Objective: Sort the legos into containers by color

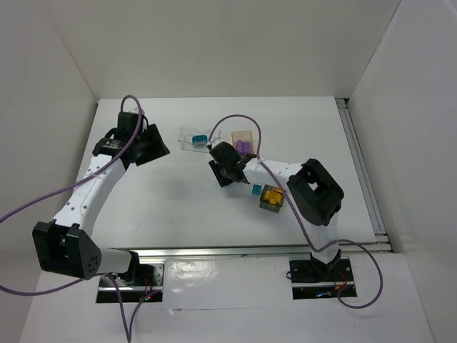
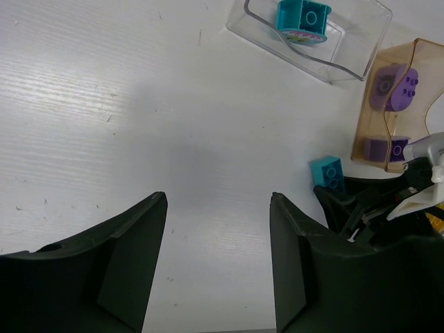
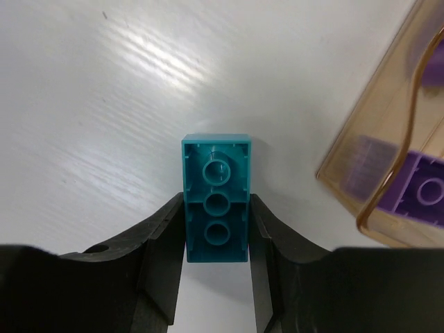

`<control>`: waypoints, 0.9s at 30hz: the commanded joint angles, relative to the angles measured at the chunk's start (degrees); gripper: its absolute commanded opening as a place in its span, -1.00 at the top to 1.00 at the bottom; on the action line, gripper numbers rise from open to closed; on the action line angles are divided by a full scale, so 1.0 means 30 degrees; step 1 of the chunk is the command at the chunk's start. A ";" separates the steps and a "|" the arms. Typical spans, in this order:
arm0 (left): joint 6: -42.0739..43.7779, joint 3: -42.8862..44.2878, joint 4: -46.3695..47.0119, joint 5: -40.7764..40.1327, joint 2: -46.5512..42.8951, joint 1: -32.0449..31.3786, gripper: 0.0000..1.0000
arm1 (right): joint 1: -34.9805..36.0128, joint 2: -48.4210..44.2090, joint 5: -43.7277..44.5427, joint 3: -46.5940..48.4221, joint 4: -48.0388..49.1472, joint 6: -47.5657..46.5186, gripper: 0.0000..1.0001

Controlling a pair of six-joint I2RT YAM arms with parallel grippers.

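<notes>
Right wrist view first: my right pincer [image 3: 216, 208] is clenched on a teal brick [image 3: 216, 163], one finger pressed against each long side, its hollow underside turned up at the camera. The brick is just beside the orange-tan bin [image 3: 368, 159], outside its wall. From this angle I cannot tell whether it touches the worktop [image 1: 178, 207] or hangs just above it. Purple pieces [image 2: 394, 89] lie inside that tinted bin.

Over to the left wrist: my left pincer [image 2: 218, 208] is released, fingers well apart, only bare white surface between them. Ahead of it, the clear bin [image 2: 347, 55] holds a second teal brick [image 2: 303, 17].

From above, the clear bin and the orange-tan bin sit side by side at the far middle of the worktop, with the right pincer just on their near side. The dark grey bin [image 1: 271, 209] stands nearer the right arm with yellow bricks [image 1: 271, 194] in it. A loose teal brick [image 1: 255, 189] lies on the worktop just beside the bin's left edge.
</notes>
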 commanded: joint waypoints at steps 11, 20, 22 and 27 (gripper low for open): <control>0.1113 -0.0041 0.0392 0.0722 -0.0886 0.1085 -0.35 | -0.1239 0.3369 0.1663 0.9706 -0.1376 0.0019 0.28; 0.1494 0.0135 0.0216 0.1571 -0.0889 0.1497 -0.35 | -0.2529 0.7332 0.1546 1.4991 -0.2317 0.0398 0.23; 0.1496 0.0135 0.0042 0.1571 -0.0888 0.1497 -0.35 | -0.2705 0.7566 0.1546 1.5170 -0.1706 0.0400 -0.09; 0.1496 0.0135 0.0041 0.1747 -0.0888 0.1673 -0.35 | -0.2707 0.7568 0.1983 1.5668 -0.1262 0.0605 -0.70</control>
